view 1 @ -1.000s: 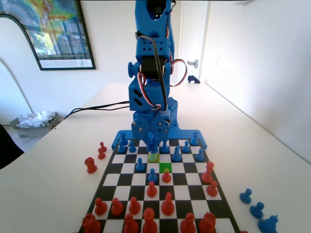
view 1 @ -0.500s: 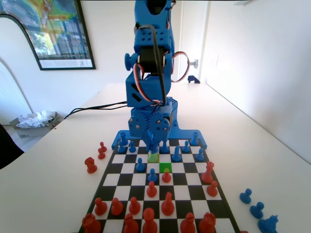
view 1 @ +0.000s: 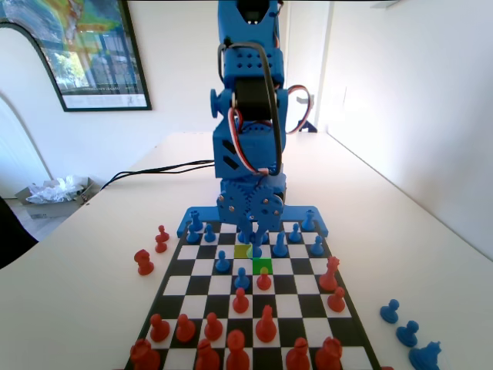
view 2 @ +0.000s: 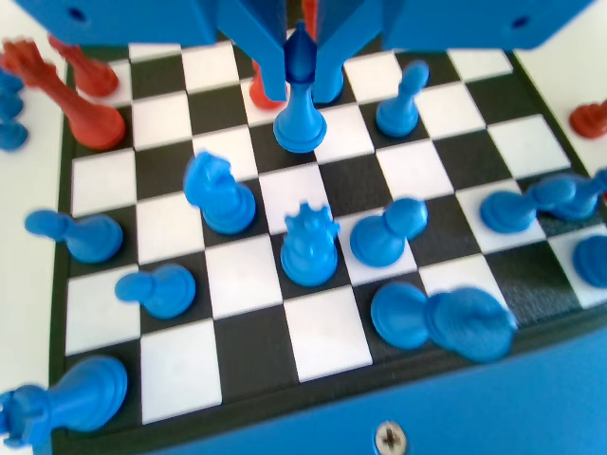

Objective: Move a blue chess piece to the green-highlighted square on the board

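Gripping a small blue plastic bishop (view 2: 300,118) by its pointed head, the blue two-finger gripper (view 2: 302,59) hangs down from twelve o'clock in the wrist view, its two jaws pressed against either side of the piece. The bishop stands upright, its flared base seemingly low over the flat chessboard of black and white squares (view 2: 327,332), above the edge between a black and a white square; whether the base touches the surface I cannot tell.

From the fixed view, the gripper (view 1: 254,237) is low over the far half of the board (view 1: 350,333), with the held bishop (view 1: 256,248) at the right edge of a duller yellow-green highlighted square (view 1: 242,250). The bright green-highlighted square (view 1: 262,266) lies just beside it, at about five o'clock from the bishop, and is bare. A red plastic pawn (view 1: 263,279) stands on the square directly at six o'clock from the green one.

In the wrist view, other blue pieces surround the held bishop: a blue crowned piece (view 2: 309,248) at six o'clock, a blue knight-shaped piece (view 2: 218,190) at seven o'clock, and a blue pawn (view 2: 402,102) at three o'clock. Tall red pieces (view 2: 81,100) stand at ten o'clock near the board's corner.

In the fixed view, three blue pieces (view 1: 406,333) stand off the board on the white table (view 1: 85,293) at four o'clock.
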Controlling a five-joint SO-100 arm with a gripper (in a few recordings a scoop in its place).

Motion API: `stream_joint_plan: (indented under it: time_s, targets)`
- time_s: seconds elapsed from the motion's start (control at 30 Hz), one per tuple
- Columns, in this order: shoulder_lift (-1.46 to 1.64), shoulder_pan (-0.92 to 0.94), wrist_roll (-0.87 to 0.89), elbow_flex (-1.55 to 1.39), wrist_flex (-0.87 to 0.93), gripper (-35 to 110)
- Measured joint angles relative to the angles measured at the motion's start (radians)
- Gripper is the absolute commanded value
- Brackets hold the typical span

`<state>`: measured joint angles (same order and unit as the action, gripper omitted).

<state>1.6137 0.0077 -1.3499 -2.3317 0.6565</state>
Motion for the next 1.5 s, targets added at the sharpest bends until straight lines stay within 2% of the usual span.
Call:
stream_joint_plan:
  time_s: [1.5]
  targets:
    - [-0.055,-0.035,-0.026,-0.044,-0.143,4]
